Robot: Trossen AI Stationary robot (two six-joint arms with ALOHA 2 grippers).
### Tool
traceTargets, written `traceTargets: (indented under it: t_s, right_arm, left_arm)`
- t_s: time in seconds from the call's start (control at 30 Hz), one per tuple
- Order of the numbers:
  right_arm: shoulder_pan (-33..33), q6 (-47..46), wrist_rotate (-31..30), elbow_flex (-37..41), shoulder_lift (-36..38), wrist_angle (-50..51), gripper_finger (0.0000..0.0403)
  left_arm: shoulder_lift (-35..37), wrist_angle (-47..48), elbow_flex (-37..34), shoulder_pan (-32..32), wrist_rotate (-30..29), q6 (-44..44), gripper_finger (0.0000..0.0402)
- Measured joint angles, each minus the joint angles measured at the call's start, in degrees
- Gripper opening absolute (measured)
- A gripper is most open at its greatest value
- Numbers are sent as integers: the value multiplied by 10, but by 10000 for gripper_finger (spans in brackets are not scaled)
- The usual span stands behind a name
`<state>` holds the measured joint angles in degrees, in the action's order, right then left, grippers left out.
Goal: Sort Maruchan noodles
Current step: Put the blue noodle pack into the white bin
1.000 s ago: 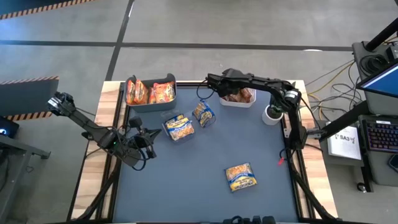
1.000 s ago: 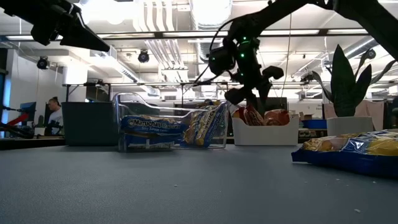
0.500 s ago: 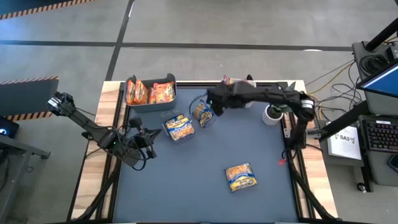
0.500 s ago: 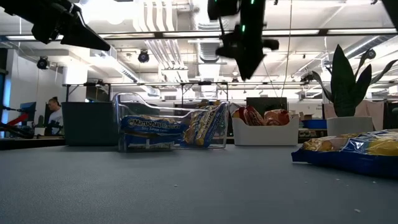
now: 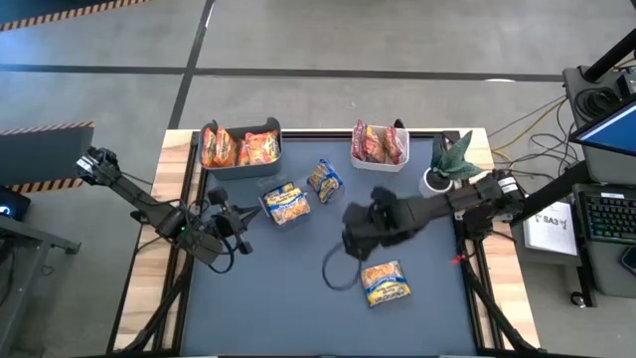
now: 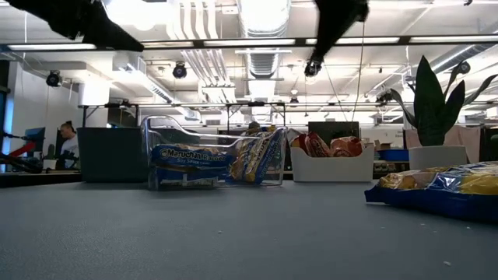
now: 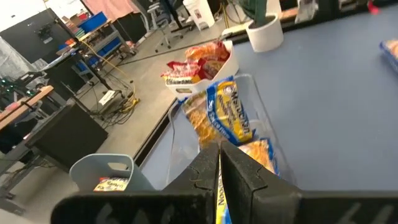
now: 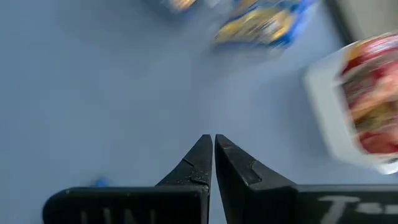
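Blue-grey matting covers the worktop (image 5: 298, 308), and one blue-yellow Maruchan packet (image 5: 385, 281) lies loose on it toward the near edge, apart from every bin. My right end effector (image 5: 350, 239) hangs over the mat just beside that packet, its two fingers pressed together with nothing between them; I judge it is positioned there because this is the only packet not yet sorted. My left end effector (image 5: 241, 221) waits near the left edge of the worktop, fingers likewise closed and empty, clear of the right arm's working space.

Sorting by colour looks nearly done: orange-yellow packets (image 5: 238, 149) stand in the grey bin (image 5: 241, 169) at the far left, dark red packets (image 5: 380, 142) fill the white bin (image 5: 379, 164) at the far right, and two blue-yellow packets (image 5: 302, 193) sit in the clear bin (image 6: 167, 123) between them. A potted plant (image 5: 449, 162) stands near the white bin. The loose packet likely belongs in the clear bin; my fingers must part before they can take it
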<state>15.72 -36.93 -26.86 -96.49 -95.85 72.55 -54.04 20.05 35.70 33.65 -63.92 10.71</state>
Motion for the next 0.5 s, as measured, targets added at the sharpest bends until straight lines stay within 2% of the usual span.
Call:
traceTargets:
  t_s: [0.23,0.37,0.5]
  right_arm:
    - [79,-8,98,76,1,-23,9]
    - [102,-10,168,137,1,-67,9]
    - [118,-5,202,204,2,-116,9]
  left_arm:
    - [0,-55,0,0,0,22,0]
    - [0,-72,0,0,1,47,0]
    - [0,-73,0,0,21,82,0]
